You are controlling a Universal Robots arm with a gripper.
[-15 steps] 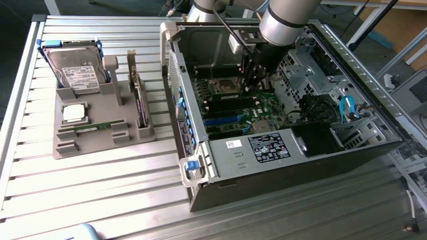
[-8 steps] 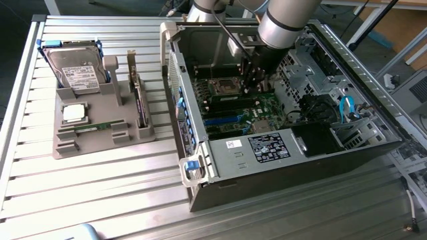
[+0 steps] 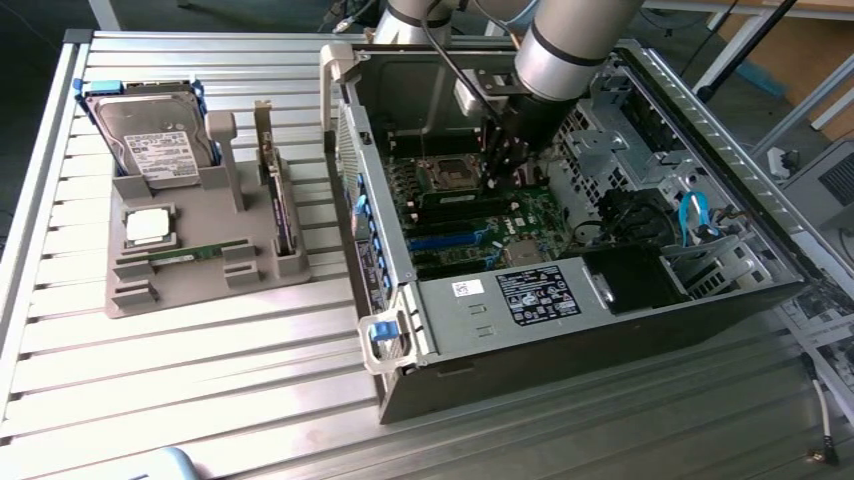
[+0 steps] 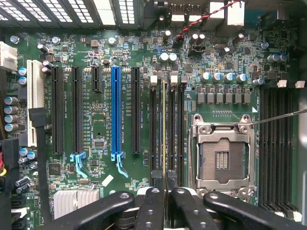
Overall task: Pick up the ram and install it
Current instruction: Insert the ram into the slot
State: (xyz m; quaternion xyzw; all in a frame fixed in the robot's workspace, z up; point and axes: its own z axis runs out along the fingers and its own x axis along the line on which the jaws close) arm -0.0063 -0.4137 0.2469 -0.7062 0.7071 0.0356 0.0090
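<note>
Currently the arm (image 3: 567,45) reaches down into the open computer case (image 3: 467,375), which stands on the worktop (image 3: 160,380) toward the edge on the exterior view's right. The gripper (image 3: 511,160) hangs low over the motherboard (image 3: 534,215), beside the processor socket (image 3: 447,175).

In the wrist view the gripper (image 4: 166,184) is narrow, its black fingers (image 4: 152,206) pressed together on the ram (image 4: 165,124). The ram appears edge-on as a thin pale line. It stands upright in line with one slot of the memory slot bank (image 4: 152,120), which lies between the processor socket (image 4: 223,155) and the long blue expansion slot (image 4: 115,112). Whether it is fully seated cannot be told.

A grey holder (image 3: 200,290) sits on the worktop near the edge on the exterior view's left, well apart from the case. It carries:
- a hard drive (image 3: 154,140) at its far end;
- a square silver processor chip (image 3: 147,225) near its middle;
- a second ram stick (image 3: 187,255), standing on its long edge just beside the chip;
- a dark expansion card (image 3: 278,200), standing on edge along the holder side nearest the case.
</note>
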